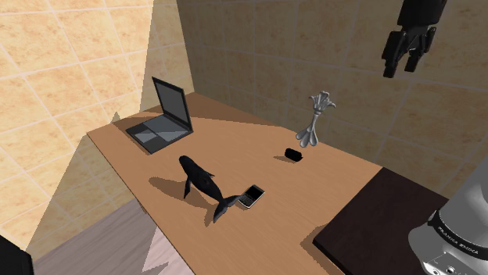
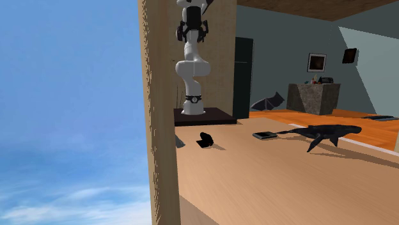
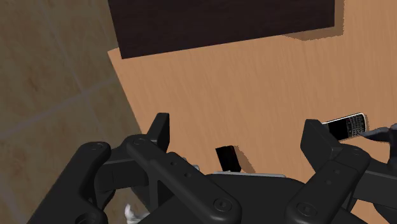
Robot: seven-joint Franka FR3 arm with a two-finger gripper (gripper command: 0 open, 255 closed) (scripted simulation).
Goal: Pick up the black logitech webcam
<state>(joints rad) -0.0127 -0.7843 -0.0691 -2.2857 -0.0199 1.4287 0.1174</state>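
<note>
A: How is the webcam [image 1: 294, 154] looking?
B: It is showing as 1 small, black, blocky lump, lying on the wooden table [image 1: 235, 137] and casting a short shadow.
A: Where is it sitting?
B: Going by the whale figure [image 1: 202, 181] in the shoulder view: the laptop [image 1: 163, 119] is standing open to its left and farther back. The phone [image 1: 251, 197] is lying just beside its tail on the right. The webcam is lying farther right, apart from it, with the silver claw-like figure [image 1: 315, 121] rising just behind.
A: And the gripper [image 1: 399, 66]?
B: It is hanging high above the table, up and right of the webcam, touching nothing. In the wrist view its 2 fingers [image 3: 162, 130] are standing wide apart, with the webcam showing far below between them.
A: Counts?
B: 1 webcam, 1 laptop, 1 whale figure, 1 phone, 1 silver claw-like figure, 1 gripper.
</note>
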